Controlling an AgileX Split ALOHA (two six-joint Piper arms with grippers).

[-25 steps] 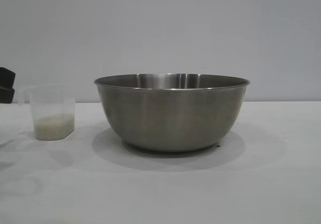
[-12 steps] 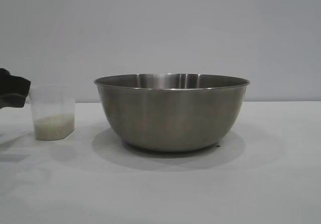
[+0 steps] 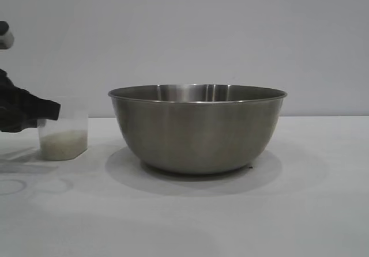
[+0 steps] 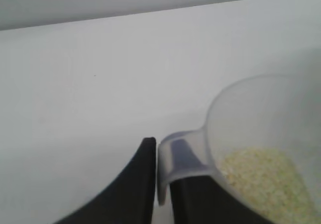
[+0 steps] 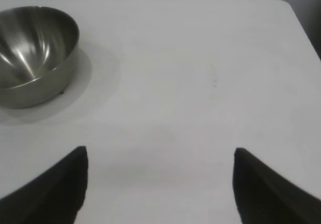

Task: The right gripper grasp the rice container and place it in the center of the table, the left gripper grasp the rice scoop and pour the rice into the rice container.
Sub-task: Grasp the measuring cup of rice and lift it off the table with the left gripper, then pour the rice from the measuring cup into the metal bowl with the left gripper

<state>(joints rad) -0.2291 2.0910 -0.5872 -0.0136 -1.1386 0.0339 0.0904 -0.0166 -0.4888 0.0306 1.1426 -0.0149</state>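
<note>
Only wristward: rice scoop (image 4: pixel 261 133) handle between fingers (image 4: pixel 140 184).

Brushed, softly reflective steel rice container (image 3: pixel 197 129), translucent frosted plastic rice scoop (image 3: pixel 62 131), matt white table (image 3: pixel 230 211), grainy off-white rice (image 4: pixel 263 181)

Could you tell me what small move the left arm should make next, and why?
Probably lift the rice scoop straight up. The left gripper already has its fingers closed on the scoop's handle, the scoop stands on the table with the rice inside, and the rice container waits empty beside it.
</note>
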